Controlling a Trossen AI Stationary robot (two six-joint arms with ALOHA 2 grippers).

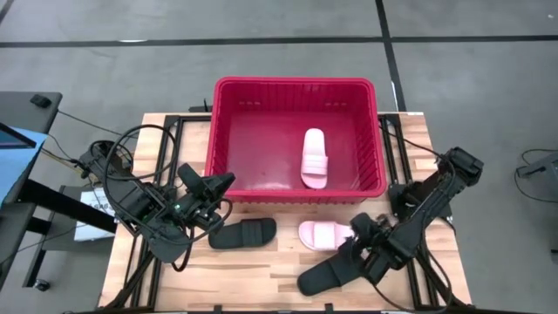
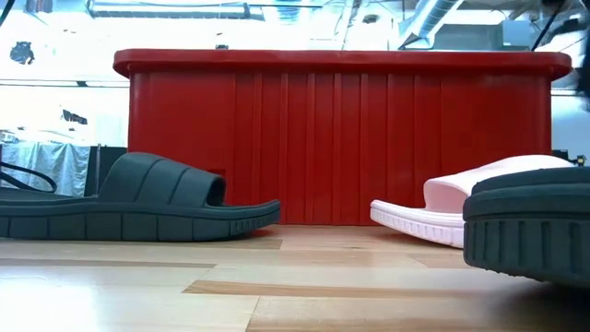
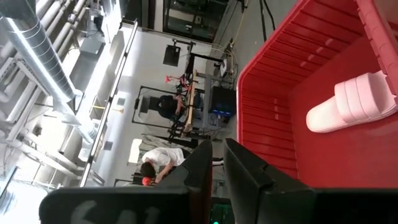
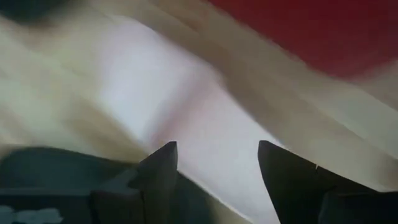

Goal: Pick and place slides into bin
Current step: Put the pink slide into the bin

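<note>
We are seeing the right gripper [image 1: 359, 235], fingers apart, hovering at the pink slide [image 1: 321, 235]. The left gripper [image 1: 228, 181], fingers nearly together and empty, is waiting by the bin [image 1: 295, 85].

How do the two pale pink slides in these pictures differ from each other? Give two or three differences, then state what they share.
Place: the pink slide in the bin lies on the floor of the red bin; the pink slide on the table lies on the wooden tabletop in front of it.
Pose: seen from above, the first runs lengthwise away from the front edge, the second across.
Nearness: the right gripper is close beside the second only.
Shared: pale pink, one wide ribbed strap.
</note>
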